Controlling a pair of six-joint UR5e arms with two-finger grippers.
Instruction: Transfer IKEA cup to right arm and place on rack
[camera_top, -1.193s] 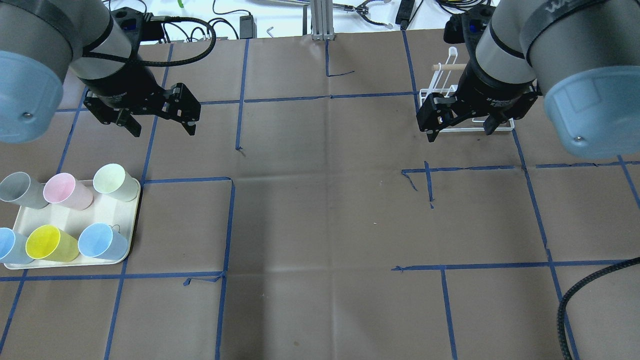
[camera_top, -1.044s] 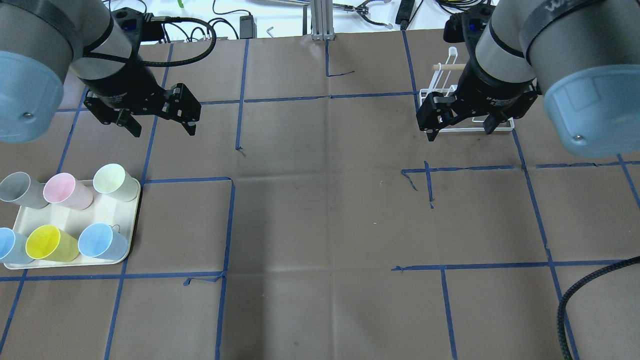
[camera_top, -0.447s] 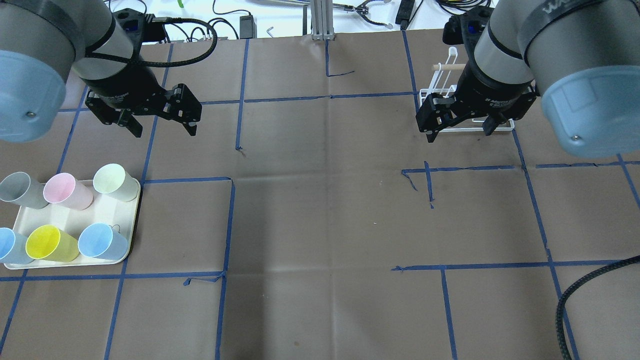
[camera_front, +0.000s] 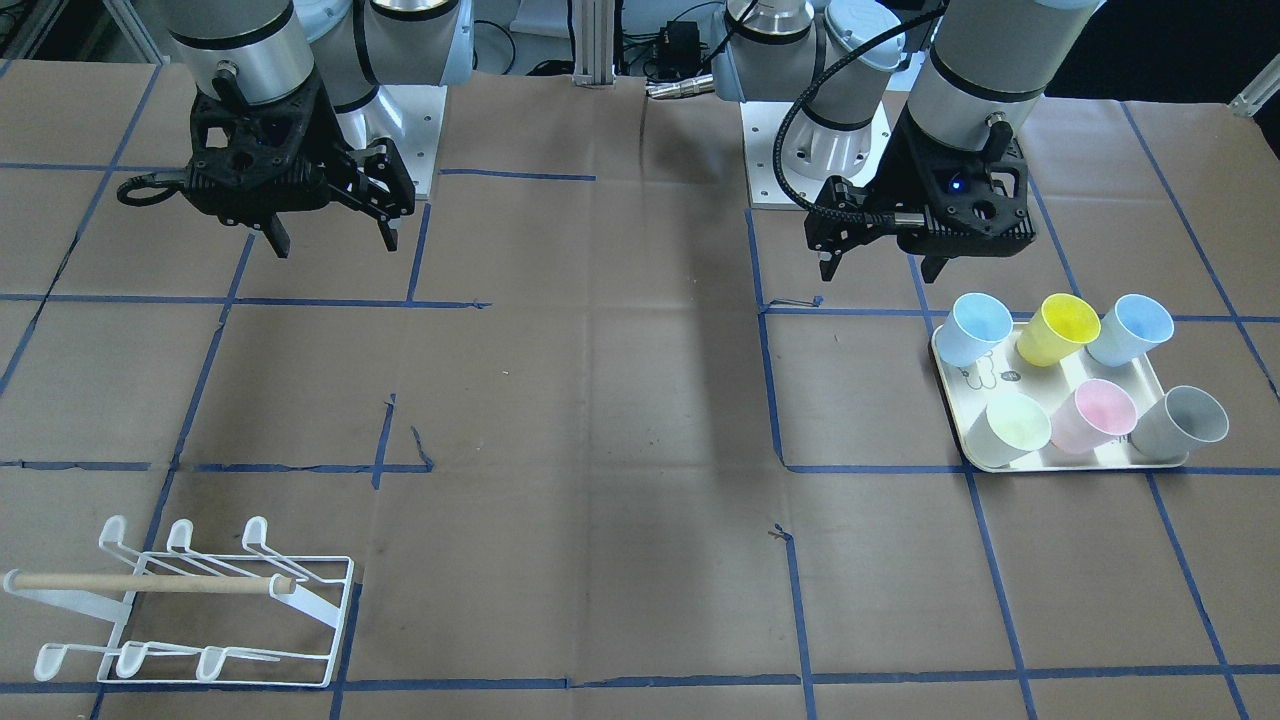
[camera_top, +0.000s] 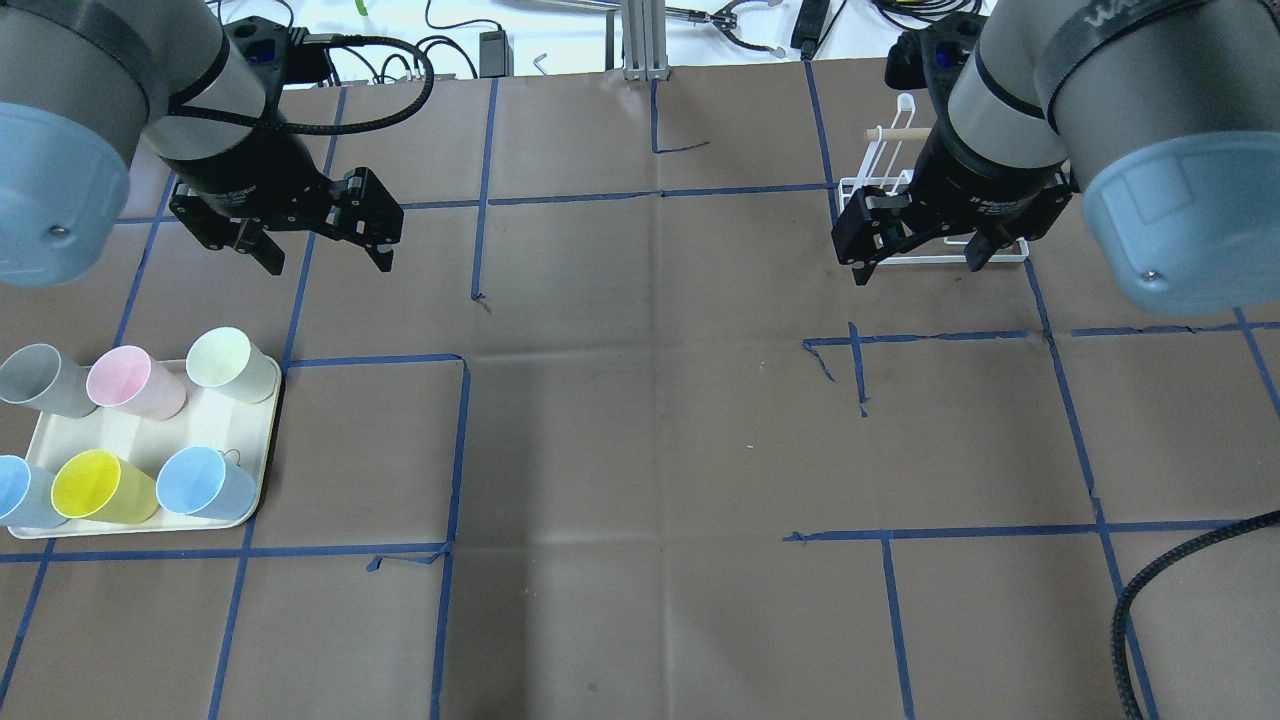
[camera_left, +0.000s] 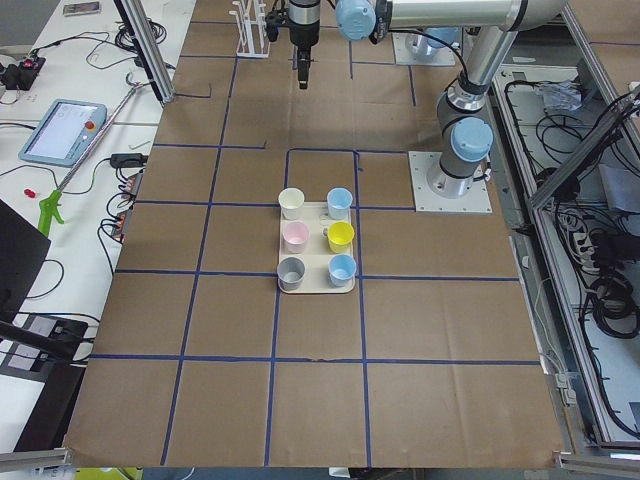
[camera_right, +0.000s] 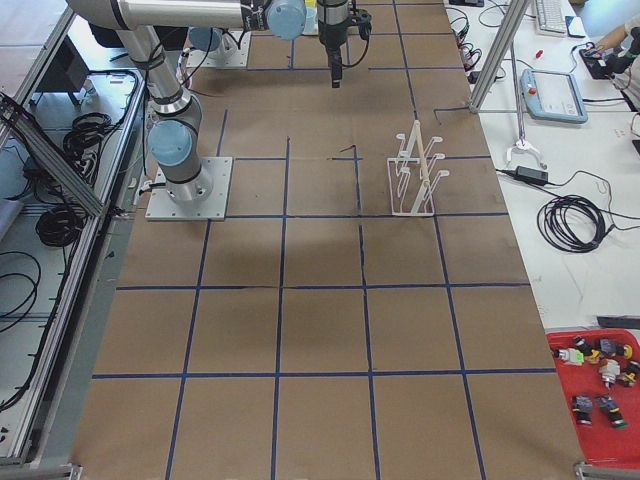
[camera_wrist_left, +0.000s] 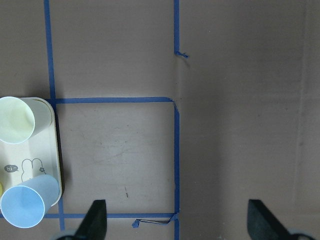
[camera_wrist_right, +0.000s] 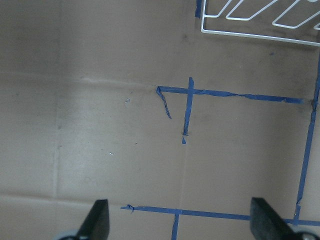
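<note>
I watch the paper-covered bench (camera_top: 640, 420) with both arms hovering above it. The right arm (camera_top: 1010, 100) hangs short of the rack (camera_front: 180, 600) at far right. Six cups (camera_top: 228, 362) stand mouth-up on the tray (camera_top: 140, 435), near left. The left end effector (camera_top: 325, 262) and the right end effector (camera_top: 918, 268) both gape wide, holding nothing.
</note>
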